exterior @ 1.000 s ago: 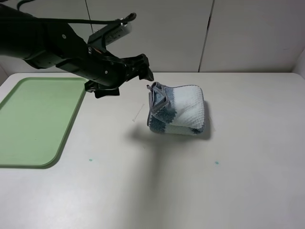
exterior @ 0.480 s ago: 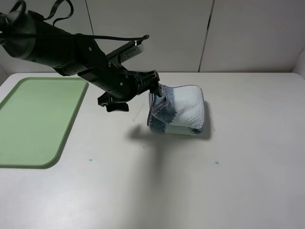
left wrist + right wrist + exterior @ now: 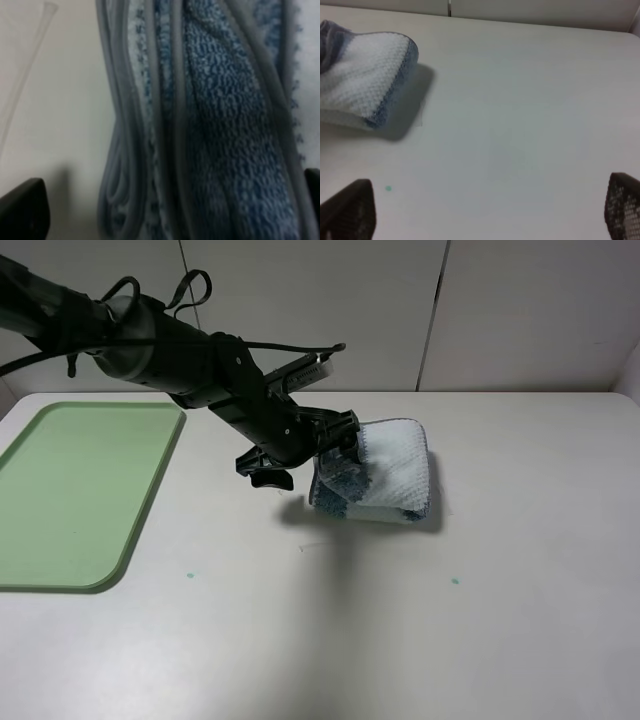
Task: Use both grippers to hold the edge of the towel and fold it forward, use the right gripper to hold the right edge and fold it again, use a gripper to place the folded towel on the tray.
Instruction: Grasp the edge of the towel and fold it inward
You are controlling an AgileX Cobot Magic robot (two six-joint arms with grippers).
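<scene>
One folded towel [image 3: 385, 472], layered edges leftward.

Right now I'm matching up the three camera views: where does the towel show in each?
Exterior high: towel centre, on the table, left tool at its left edge.
Left wrist: fills the middle and right, grey-edged folds.
Right wrist: upper left corner.
Shared landmark: the towel's grey edging.

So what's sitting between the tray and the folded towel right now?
In the exterior high view, only bare table plus the left gripper reaching over it, between tray and towel.
</scene>
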